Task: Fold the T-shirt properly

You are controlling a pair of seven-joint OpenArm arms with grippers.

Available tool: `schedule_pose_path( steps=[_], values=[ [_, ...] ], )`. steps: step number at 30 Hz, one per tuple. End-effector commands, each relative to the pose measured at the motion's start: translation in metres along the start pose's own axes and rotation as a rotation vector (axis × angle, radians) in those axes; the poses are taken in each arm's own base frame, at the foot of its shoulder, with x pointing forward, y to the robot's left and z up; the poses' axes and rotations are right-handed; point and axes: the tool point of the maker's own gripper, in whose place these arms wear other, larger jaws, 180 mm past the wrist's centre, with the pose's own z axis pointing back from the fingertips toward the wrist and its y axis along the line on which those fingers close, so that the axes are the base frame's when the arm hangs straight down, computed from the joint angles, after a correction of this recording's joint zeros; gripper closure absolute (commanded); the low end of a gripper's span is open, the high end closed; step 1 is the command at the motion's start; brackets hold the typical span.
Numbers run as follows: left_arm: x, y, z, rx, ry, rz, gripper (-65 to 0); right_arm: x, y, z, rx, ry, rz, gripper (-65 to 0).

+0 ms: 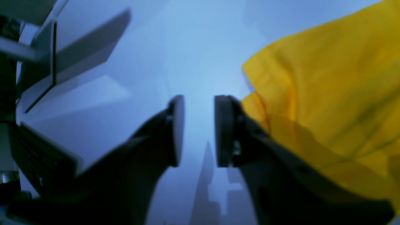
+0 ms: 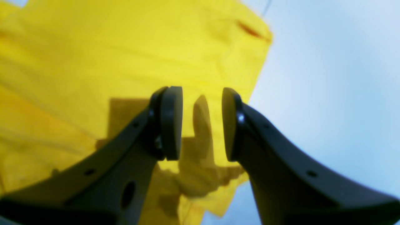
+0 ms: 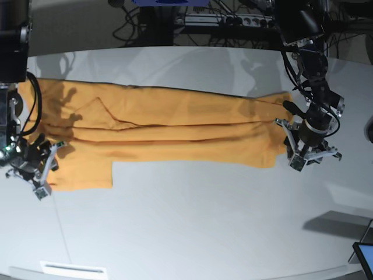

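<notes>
T-shirt (image 3: 169, 125) lies flat; both end effectors (image 3: 309, 153) (image 3: 29, 169) hover open-jawed at its ends.

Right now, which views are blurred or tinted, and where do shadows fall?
Left wrist view: soft focus, blue tint over the table, T-shirt blurred. Right wrist view: the right gripper casts a dark shadow on the shirt. Base view: sharper, edges curved, arm shadows on the shirt near the left gripper.

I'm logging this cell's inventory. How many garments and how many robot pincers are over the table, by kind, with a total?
T-shirt: 1
Pincers: 2, namely the left pincer and the right pincer
Total: 3
</notes>
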Motion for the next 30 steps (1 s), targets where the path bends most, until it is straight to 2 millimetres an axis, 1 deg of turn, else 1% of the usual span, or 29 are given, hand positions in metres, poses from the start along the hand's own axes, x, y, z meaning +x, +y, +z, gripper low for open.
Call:
schedule_pose_path(
  steps=[1,4,6,10,12,14,15,17,21,22,25,30],
  values=[
    [0.003,0.016,0.002,0.037,-0.01,-0.02,-21.7,0.016,-0.016,0.007,-0.032,-0.04,0.001,-20.9],
    [0.0,0.018,0.0,0.037,-0.003,-0.022,-21.7,0.014,-0.024,0.0,-0.03,-0.033,-0.03,-21.0],
    [0.001,0.02,-0.001,0.039,-0.003,-0.021,-21.7,0.016,-0.032,-0.006,-0.029,-0.037,-0.056,-22.2],
    [0.001,0.021,-0.001,0.041,-0.003,-0.021,-21.7,0.019,-0.03,-0.024,0.0,-0.012,-0.047,-23.9],
    [0.002,0.021,-0.001,0.042,-0.006,-0.022,-21.7,0.017,-0.031,-0.029,0.004,0.001,-0.03,-24.2],
    [0.003,0.021,-0.001,0.043,-0.007,-0.021,-21.7,0.023,-0.031,-0.032,0.008,-0.013,-0.019,-24.2],
    [0.007,0.024,-0.001,0.049,-0.016,-0.02,-21.7,0.026,-0.033,-0.034,0.008,-0.018,-0.022,-24.2],
    [0.007,0.025,-0.002,0.05,-0.016,-0.02,-21.7,0.025,-0.038,-0.038,0.007,-0.014,-0.041,-24.2],
    [0.001,0.036,0.001,0.072,-0.004,-0.022,-21.7,0.025,-0.055,-0.041,-0.006,-0.015,-0.091,-24.2],
    [0.0,0.038,0.002,0.078,-0.001,-0.017,-21.7,0.027,-0.058,-0.04,-0.01,-0.022,-0.095,-24.2],
    [-0.003,0.044,0.004,0.093,0.004,-0.009,-21.7,0.025,-0.071,-0.034,-0.034,-0.017,-0.095,-24.4],
    [-0.008,0.048,0.006,0.104,0.013,-0.001,-21.7,0.029,-0.07,-0.037,-0.034,-0.025,-0.074,-24.5]
  ],
)
